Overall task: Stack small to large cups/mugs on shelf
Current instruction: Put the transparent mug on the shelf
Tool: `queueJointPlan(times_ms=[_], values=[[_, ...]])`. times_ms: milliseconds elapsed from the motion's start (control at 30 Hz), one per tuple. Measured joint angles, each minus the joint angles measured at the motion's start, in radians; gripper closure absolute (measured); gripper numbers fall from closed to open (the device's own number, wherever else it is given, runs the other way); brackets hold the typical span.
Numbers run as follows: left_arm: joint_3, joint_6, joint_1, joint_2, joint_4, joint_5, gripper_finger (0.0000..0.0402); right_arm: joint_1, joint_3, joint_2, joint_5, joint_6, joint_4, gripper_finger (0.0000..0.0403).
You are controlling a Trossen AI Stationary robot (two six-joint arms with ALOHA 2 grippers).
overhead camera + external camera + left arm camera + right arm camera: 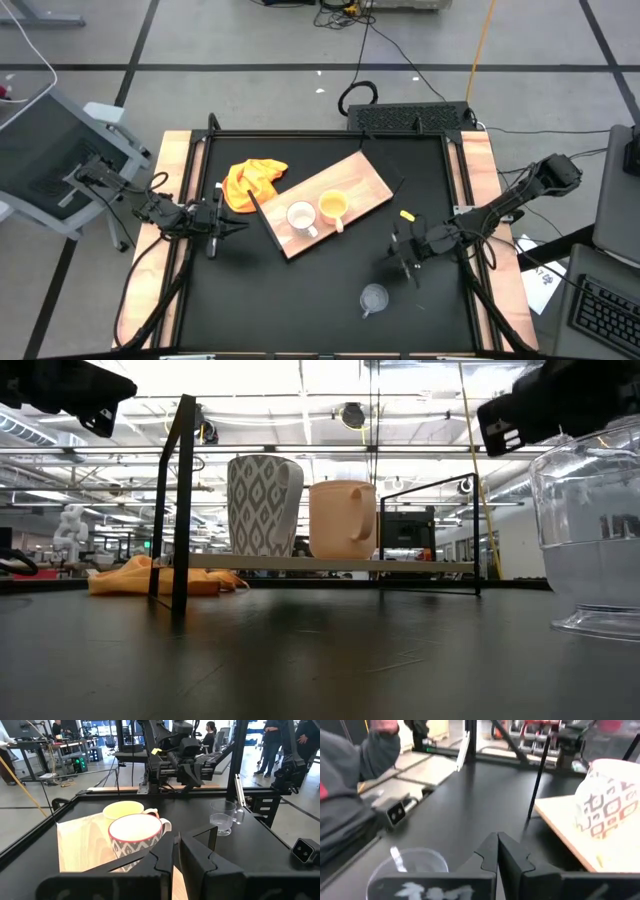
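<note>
The light-brown wooden shelf [350,185] lies at an angle in the middle of the table, raised on thin black legs [181,500]. The white patterned mug [301,217] and the yellow-orange mug [333,207] stand upright side by side on it; both also show in the low view, the white mug [264,505] and the yellow-orange mug [343,518]. The clear glass cup [374,298] stands upright on the black tabletop near the front edge. My left gripper [228,224] is shut and empty left of the shelf. My right gripper [402,252] is shut and empty, right of the shelf and beyond the glass cup.
A yellow-orange cloth [252,180] lies bunched at the shelf's left far end. A small yellow piece [407,214] lies on the tabletop right of the shelf. Black frame rails [330,133] border the table. People stand in the room beyond [272,740].
</note>
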Motion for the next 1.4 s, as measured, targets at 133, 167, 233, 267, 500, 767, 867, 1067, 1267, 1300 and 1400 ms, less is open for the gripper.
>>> queueJointPlan(times_ms=[133,167,233,267,500,767,867,1067,1267,1300,1400], values=[[0.0,-0.001,0.0,0.0,0.0,0.0,0.0371,0.017,0.0,0.0,-0.027,-0.029,0.017,0.0403],[0.0,-0.003,0.0,0.0,-0.001,0.0,0.0371,0.025,0.0,0.0,-0.029,-0.044,0.017,0.0403],[0.0,-0.003,0.0,0.0,-0.005,0.0,0.0371,0.04,0.017,0.0,-0.029,-0.084,-0.012,0.0403],[0.0,-0.003,0.0,0.0,-0.007,0.0,0.0371,0.047,0.037,0.0,-0.026,-0.095,-0.042,0.0403],[0.0,-0.003,0.0,0.0,-0.006,0.0,0.0371,0.063,0.259,0.022,0.052,0.007,-0.493,0.0403],[0.0,-0.017,0.0,0.0,-0.025,0.0,0.0371,0.066,0.421,0.053,0.048,0.245,-0.794,0.0403],[0.0,-0.017,0.0,0.0,-0.03,0.0,0.0371,0.077,0.468,0.08,0.046,0.315,-0.86,0.0403],[0.0,-0.017,0.0,0.0,-0.029,0.0,0.0371,0.08,0.593,0.183,-0.006,0.432,-1.004,0.0403],[0.0,-0.017,0.0,0.0,-0.029,0.0,0.0371,0.081,0.751,0.31,-0.027,0.497,-1.202,0.0403],[0.0,-0.017,0.0,0.0,-0.029,0.0,0.0371,0.081,0.776,0.328,-0.03,0.503,-1.222,0.0403],[0.0,-0.017,0.0,0.0,-0.027,0.0,0.0371,0.083,0.832,0.369,-0.032,0.505,-1.267,0.0403]])
